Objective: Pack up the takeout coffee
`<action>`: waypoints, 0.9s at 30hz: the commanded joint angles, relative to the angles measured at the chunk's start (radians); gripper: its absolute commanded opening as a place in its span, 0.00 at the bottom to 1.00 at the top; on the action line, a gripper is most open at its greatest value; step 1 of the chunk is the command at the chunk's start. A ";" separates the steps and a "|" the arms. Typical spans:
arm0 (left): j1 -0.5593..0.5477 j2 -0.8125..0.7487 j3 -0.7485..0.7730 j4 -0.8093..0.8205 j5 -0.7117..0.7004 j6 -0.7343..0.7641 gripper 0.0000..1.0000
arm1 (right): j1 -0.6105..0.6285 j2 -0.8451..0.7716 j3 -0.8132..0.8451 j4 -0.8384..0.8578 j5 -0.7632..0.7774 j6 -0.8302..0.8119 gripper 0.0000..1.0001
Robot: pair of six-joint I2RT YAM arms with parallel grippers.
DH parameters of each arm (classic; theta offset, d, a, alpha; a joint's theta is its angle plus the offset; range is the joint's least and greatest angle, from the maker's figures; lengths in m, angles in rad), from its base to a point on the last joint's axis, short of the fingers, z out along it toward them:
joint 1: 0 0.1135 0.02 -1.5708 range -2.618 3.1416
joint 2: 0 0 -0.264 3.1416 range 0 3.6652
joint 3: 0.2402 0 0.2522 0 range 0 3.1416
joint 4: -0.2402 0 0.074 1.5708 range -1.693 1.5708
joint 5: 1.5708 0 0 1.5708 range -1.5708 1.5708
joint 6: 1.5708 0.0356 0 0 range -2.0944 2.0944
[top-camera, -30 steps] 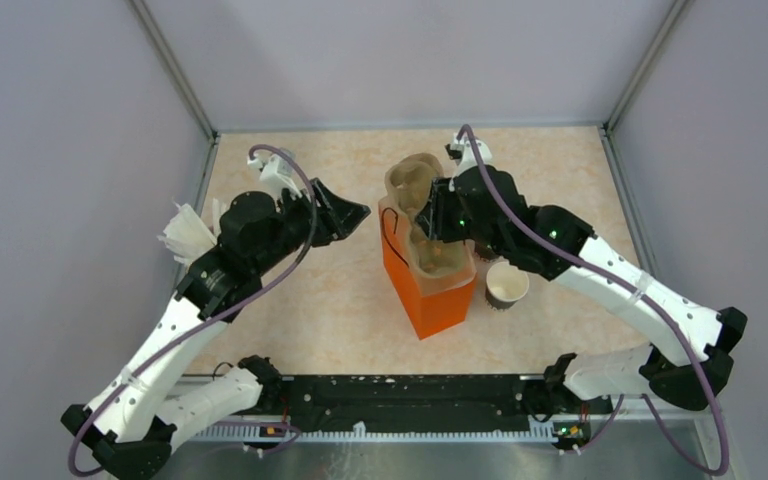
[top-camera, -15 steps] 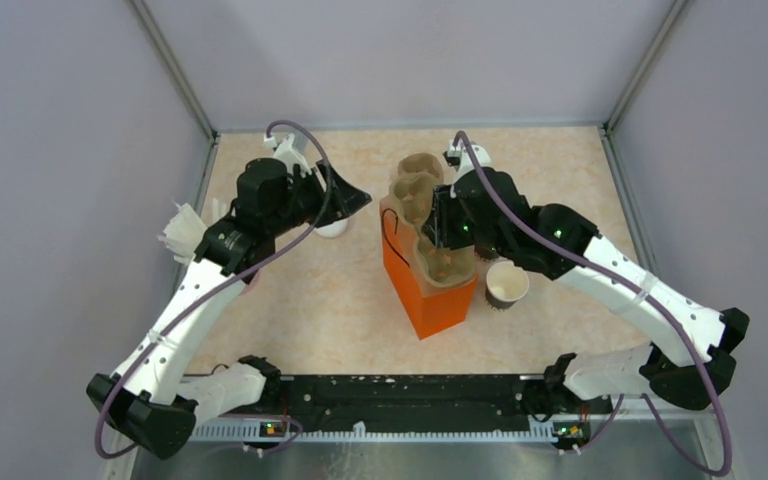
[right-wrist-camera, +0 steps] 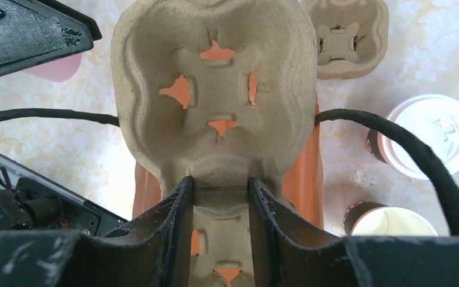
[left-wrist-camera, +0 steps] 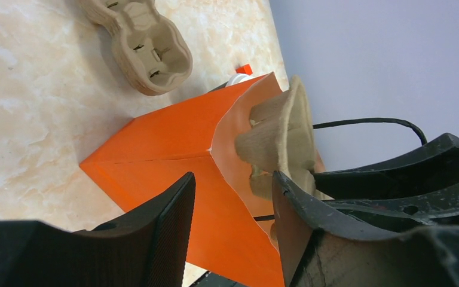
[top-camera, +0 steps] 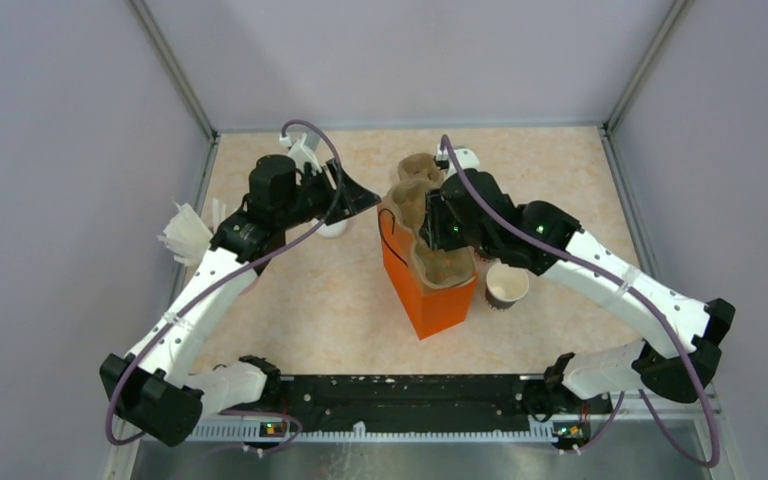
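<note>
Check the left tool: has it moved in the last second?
Yes. The left tool has shifted toward the back wall and slightly nearer the orange bag.

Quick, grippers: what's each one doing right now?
Left gripper: open, holding nothing, fingers facing the orange bag rim.
Right gripper: closed on the brown cup tray at the bag's mouth.
</note>
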 commanded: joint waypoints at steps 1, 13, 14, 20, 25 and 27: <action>0.005 0.010 -0.009 0.069 0.030 -0.002 0.56 | 0.016 0.014 0.014 0.000 0.028 -0.010 0.30; 0.006 0.050 -0.017 0.076 0.038 0.023 0.52 | 0.032 0.050 0.027 -0.052 0.054 -0.021 0.30; 0.006 0.050 -0.017 0.077 0.037 0.023 0.52 | 0.033 0.054 0.029 -0.056 0.056 -0.025 0.30; 0.006 0.039 -0.034 0.083 0.035 0.027 0.51 | 0.040 0.070 0.024 -0.054 0.078 -0.038 0.31; 0.006 0.048 -0.038 0.081 0.043 0.030 0.50 | 0.041 0.075 -0.001 -0.037 0.077 -0.039 0.31; 0.006 0.048 -0.042 0.083 0.046 0.030 0.50 | 0.041 0.074 -0.012 -0.026 0.081 -0.039 0.31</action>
